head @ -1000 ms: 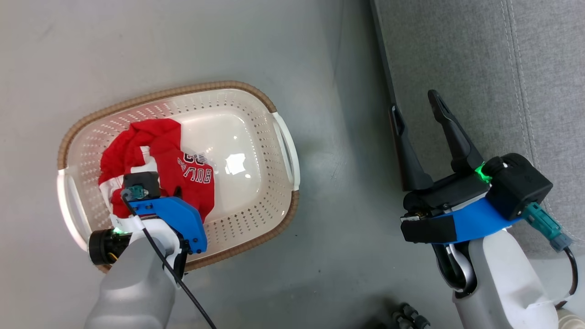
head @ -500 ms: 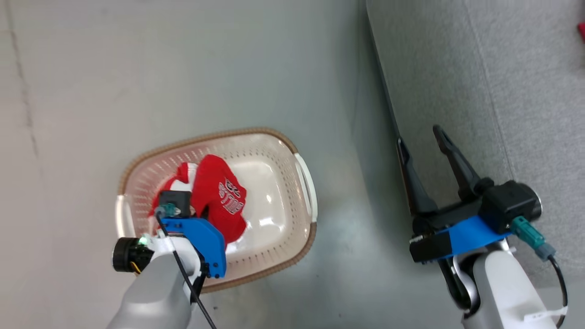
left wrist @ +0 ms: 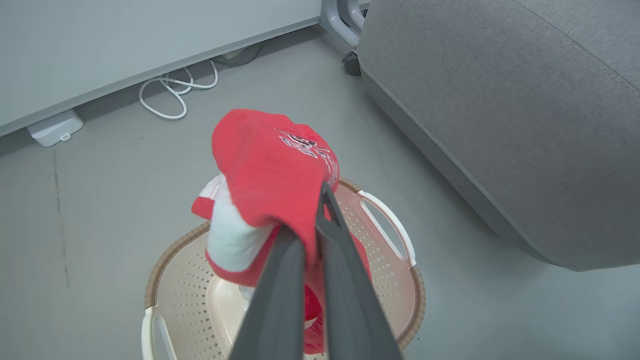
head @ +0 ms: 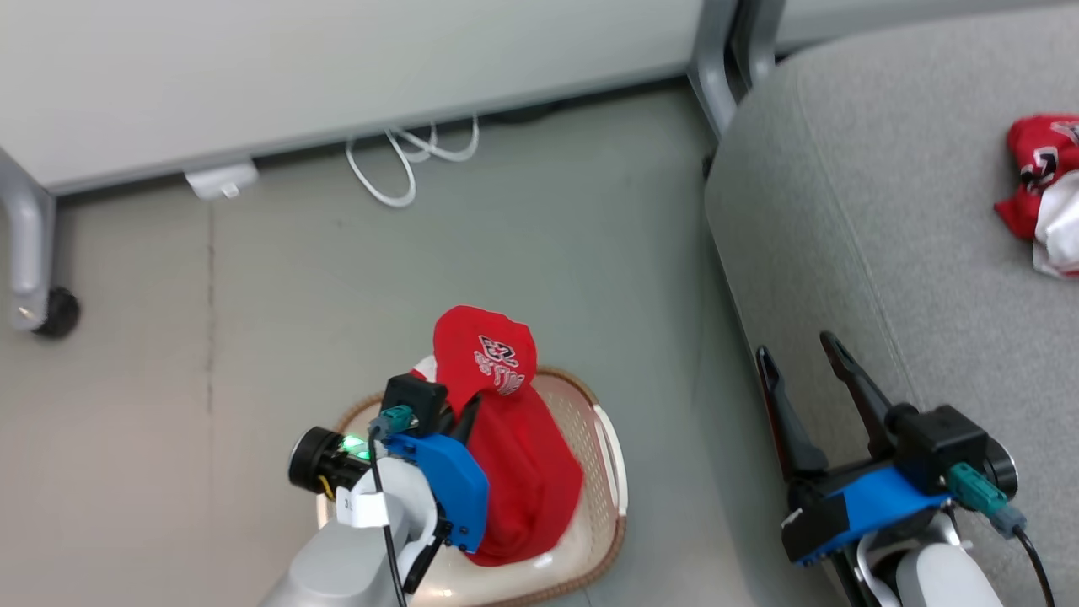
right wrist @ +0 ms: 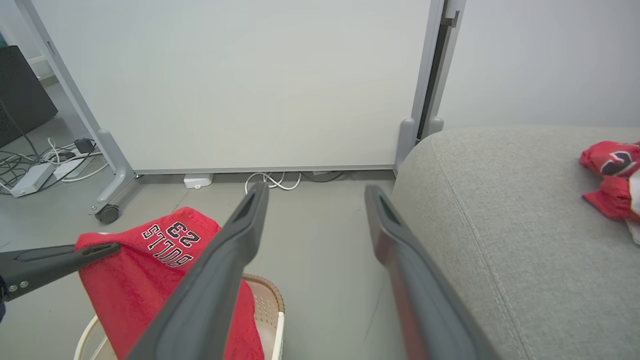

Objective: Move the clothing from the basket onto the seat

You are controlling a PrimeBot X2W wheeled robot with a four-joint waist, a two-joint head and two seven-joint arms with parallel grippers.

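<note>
Since a sec ago the L gripper [left wrist: 309,222] had come up out of the basket [head: 613,472] w/ the clothing [head: 510,447], which had lain on the basket btm. The head cam had also tilted up, so the whole pic shifted.

Far L in head view, a caster [head: 57,312] stood on the floor [head: 278,278], w/ a white cable [head: 403,173] looped at the foot of a pale wall panel [head: 337,51].

Next came the basket, w/ the L gripper above it, fingers clenched tight on a fold of the red clothing. Fabric draped over the fingertips & hung down toward the basket. Couldn't tell if the lower end touched the basket btm, since the cloth itself & the arm hid it. Perforated plastic of the basket's btm & wall showed around the cloth in L wrist view; its near end was cut off by the btm edge. Lettering on the clothing was white w/ dark outlines & upside down in R wrist view.

R of the basket, across a strip of floor, sat the seat [head: 843,219]. The R gripper [head: 797,347] showed against the seat's near edge, fingers spread wide, holding nothing. Far R on the seat lay a 2nd red-and-white garment [head: 1038,169], crumpled, partly cut off by the frame edge, print too small to read.
</note>
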